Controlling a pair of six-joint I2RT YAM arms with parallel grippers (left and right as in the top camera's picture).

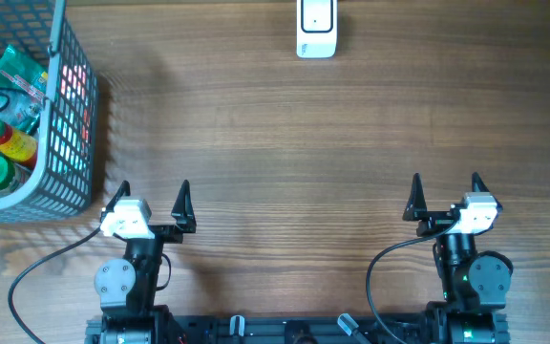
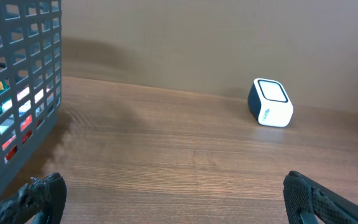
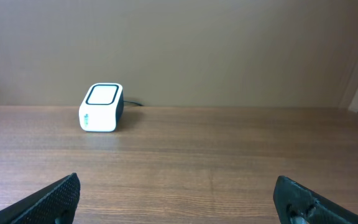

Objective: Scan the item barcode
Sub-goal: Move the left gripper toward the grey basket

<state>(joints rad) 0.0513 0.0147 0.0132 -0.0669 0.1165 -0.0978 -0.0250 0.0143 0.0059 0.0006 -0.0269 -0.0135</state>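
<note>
While the left arm [image 1: 127,256] and right arm [image 1: 466,256] are held well above the wooden table's [image 1: 275,143] near edge, their jaws are spread wide, empty. Glossy packaged items [image 1: 12,81] are kept in a grey grid basket [image 1: 70,134], far left.

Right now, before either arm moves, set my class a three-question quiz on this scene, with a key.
1. True or false: the left tool and right tool both stand open and empty.
2. The grey plastic mesh basket is nearest: A) left tool, B) right tool, C) neither.
3. Fill in: the white and dark box-shaped scanner stands at the ___ edge of the wooden table, seen from the arms.
Key: 1 true; 2 A; 3 far.
</note>
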